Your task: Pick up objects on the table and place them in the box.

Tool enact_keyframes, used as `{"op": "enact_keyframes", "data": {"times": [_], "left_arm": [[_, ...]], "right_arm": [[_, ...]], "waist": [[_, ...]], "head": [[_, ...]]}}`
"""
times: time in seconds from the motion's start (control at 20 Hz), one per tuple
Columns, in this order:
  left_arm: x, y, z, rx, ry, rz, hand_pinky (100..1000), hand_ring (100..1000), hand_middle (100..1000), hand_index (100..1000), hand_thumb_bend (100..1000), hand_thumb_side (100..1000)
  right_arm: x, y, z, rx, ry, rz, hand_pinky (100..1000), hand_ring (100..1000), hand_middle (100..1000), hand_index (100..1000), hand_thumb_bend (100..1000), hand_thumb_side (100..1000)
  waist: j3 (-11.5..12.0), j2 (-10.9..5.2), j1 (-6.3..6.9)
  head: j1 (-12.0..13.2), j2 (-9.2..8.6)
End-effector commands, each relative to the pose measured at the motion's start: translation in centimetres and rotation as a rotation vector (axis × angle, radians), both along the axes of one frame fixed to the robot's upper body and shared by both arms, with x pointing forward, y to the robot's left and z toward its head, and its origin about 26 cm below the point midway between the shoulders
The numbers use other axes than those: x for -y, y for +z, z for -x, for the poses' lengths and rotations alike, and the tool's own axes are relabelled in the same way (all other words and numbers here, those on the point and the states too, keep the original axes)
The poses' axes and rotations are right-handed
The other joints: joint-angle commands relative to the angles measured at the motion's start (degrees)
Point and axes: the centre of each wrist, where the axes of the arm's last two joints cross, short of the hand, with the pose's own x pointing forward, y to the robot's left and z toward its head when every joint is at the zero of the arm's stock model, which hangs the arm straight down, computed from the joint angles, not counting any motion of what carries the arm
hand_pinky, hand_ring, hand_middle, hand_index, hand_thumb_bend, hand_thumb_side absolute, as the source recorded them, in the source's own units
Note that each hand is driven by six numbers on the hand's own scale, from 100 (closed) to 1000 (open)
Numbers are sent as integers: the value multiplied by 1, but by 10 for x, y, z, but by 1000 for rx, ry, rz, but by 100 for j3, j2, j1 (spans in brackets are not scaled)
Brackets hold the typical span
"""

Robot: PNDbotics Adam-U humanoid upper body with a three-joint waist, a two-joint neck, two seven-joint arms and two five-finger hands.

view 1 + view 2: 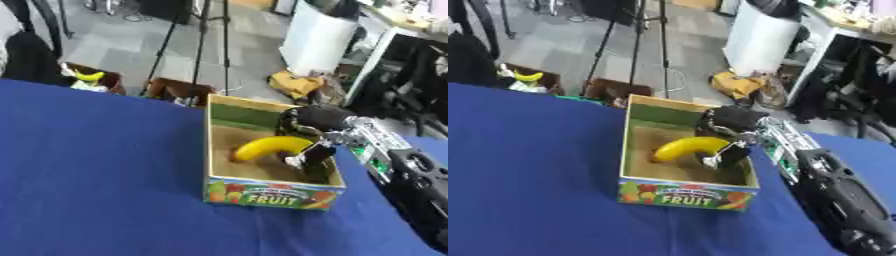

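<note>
The right hand (308,145) reaches into the box (262,192), fingers curled around the banana (267,146), which hangs just above the box floor. Withdrawing too soon could drag the banana over the near wall.

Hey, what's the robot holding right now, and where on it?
The right hand holds the banana by its right end, inside the fruit box.

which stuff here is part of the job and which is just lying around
Part of the job:
banana, held inside the box
box marked FRUIT
right robot hand, curled on the banana

Just lying about:
tripod
floor boxes
second banana beyond the table
</note>
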Motion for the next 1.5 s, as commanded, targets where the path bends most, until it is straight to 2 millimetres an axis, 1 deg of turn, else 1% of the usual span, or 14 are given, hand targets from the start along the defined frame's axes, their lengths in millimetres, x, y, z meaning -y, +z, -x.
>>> {"op": "enact_keyframes", "data": {"times": [0.05, 0.15, 0.35, 0.75, 0.9, 1.0, 1.1, 1.2, 1.3, 1.4, 1.5], "left_arm": [[-1, 7, 2, 26, 6, -9, 414, 396, 460, 625, 100, 1000], [-1, 8, 2, 26, 6, -9, 414, 396, 461, 625, 100, 1000], [-1, 8, 2, 25, 6, -8, 415, 395, 460, 625, 100, 1000], [-2, 9, 2, 26, 11, -6, 415, 395, 460, 624, 100, 1000], [-2, 9, 2, 25, 15, -5, 415, 396, 460, 625, 100, 1000], [-4, 8, 3, 22, 23, -2, 416, 396, 460, 625, 100, 1000], [-5, 7, 3, 20, 29, 0, 416, 397, 460, 625, 100, 1000], [-6, 6, 4, 18, 34, 2, 416, 397, 461, 626, 100, 1000], [-7, 5, 4, 16, 40, 7, 416, 398, 461, 626, 100, 1000], [-8, 4, 5, 14, 46, 11, 417, 399, 462, 626, 100, 1000], [-9, 3, 5, 13, 51, 15, 417, 400, 462, 626, 100, 1000]], "right_arm": [[3, 23, 9, 40, -2, 49, 717, 892, 689, 759, 100, 578], [2, 25, 10, 56, 10, 47, 725, 905, 731, 794, 100, 652], [0, 26, 11, 95, 37, 30, 738, 905, 745, 815, 100, 703], [3, 26, 13, 154, 52, 5, 745, 901, 749, 813, 100, 663], [2, 28, 13, 199, 77, -37, 759, 873, 750, 806, 100, 648], [0, 34, 16, 252, 106, -78, 764, 851, 740, 802, 100, 641], [-3, 40, 19, 309, 131, -122, 765, 823, 728, 798, 100, 611], [-6, 45, 22, 368, 146, -172, 767, 795, 735, 795, 100, 656], [-10, 51, 26, 430, 163, -225, 768, 766, 722, 788, 100, 707], [-18, 56, 30, 495, 193, -278, 770, 747, 718, 785, 100, 832], [-26, 59, 34, 549, 230, -325, 771, 734, 715, 781, 100, 876]], "waist": [[-15, -142, 31], [-20, -150, 23], [-25, -162, 1], [-78, -165, -28], [-107, -183, -17], [-148, -208, 5], [-185, -232, 31], [-220, -262, 63], [-254, -292, 102], [-290, -322, 152], [-328, -346, 202]], "head": [[-11, -47], [-12, -37], [-8, -17], [7, 48], [36, 91], [75, 133], [100, 164], [108, 190], [112, 205], [113, 227], [128, 258]]}}
